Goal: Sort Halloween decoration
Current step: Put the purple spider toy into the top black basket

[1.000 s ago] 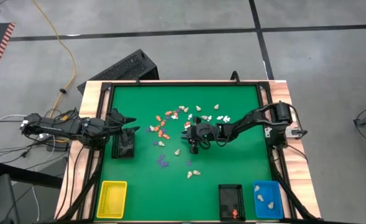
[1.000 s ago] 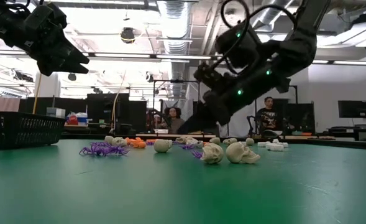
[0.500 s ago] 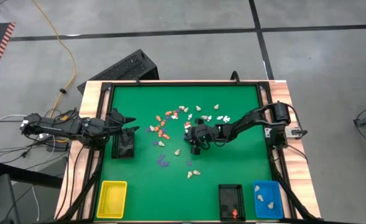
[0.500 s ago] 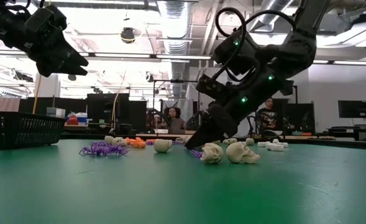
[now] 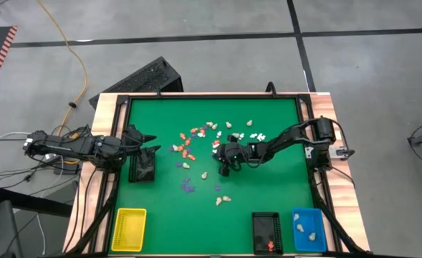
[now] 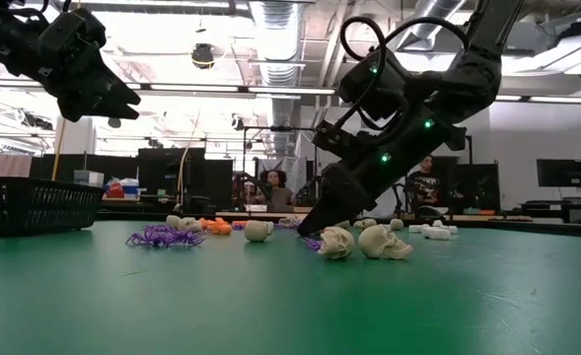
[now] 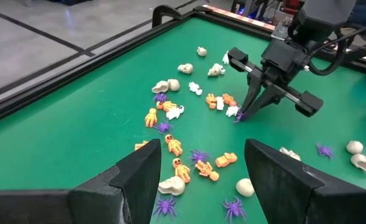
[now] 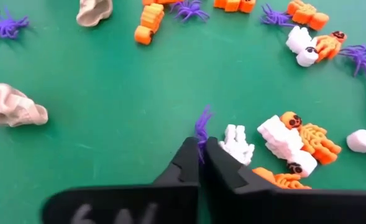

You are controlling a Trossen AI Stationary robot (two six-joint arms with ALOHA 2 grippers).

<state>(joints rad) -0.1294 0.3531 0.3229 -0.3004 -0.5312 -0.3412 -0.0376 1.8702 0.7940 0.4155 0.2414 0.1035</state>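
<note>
Blue tray: cream figurines; right gripper jaws pinch purple spider.

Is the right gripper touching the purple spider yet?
Touching. In the right wrist view the right gripper has its jaws shut on the purple spider, whose legs stick out past the tips. The left wrist view shows it at the tips too.

The right gripper is lower now, its fingers pinched together on a purple spider at their tips.
</note>
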